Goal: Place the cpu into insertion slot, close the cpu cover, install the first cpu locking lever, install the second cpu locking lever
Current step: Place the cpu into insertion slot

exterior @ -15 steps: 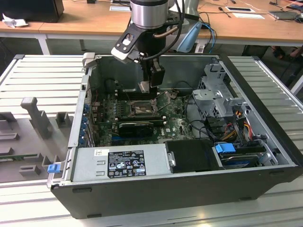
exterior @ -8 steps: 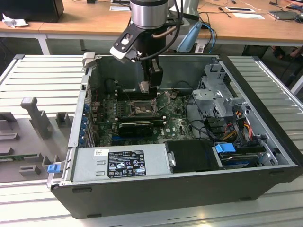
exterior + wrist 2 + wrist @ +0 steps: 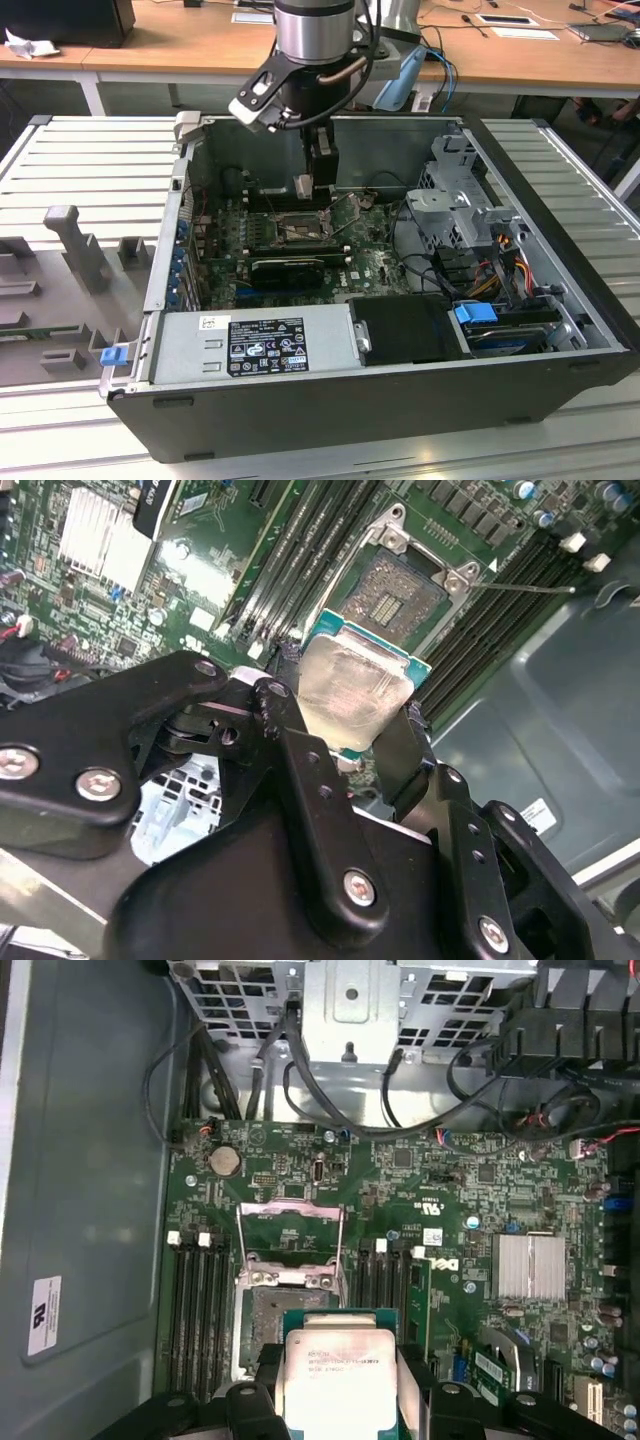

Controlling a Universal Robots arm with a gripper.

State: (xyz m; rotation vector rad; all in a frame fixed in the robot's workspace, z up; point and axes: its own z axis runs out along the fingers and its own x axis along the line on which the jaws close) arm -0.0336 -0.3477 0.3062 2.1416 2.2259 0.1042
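In the exterior view's upper centre, black jaws pinch the square silver-grey cpu near the dark silver-rimmed insertion slot.

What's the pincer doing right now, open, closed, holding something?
Pincer: closed on the cpu, which is not yet in the insertion slot.

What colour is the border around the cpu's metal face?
Green, framing the silver face of the cpu; it shows best in the second wrist view.

The exterior view looks steeply down into the open computer case from outside, while both wrist views face downward, close above the insertion slot.
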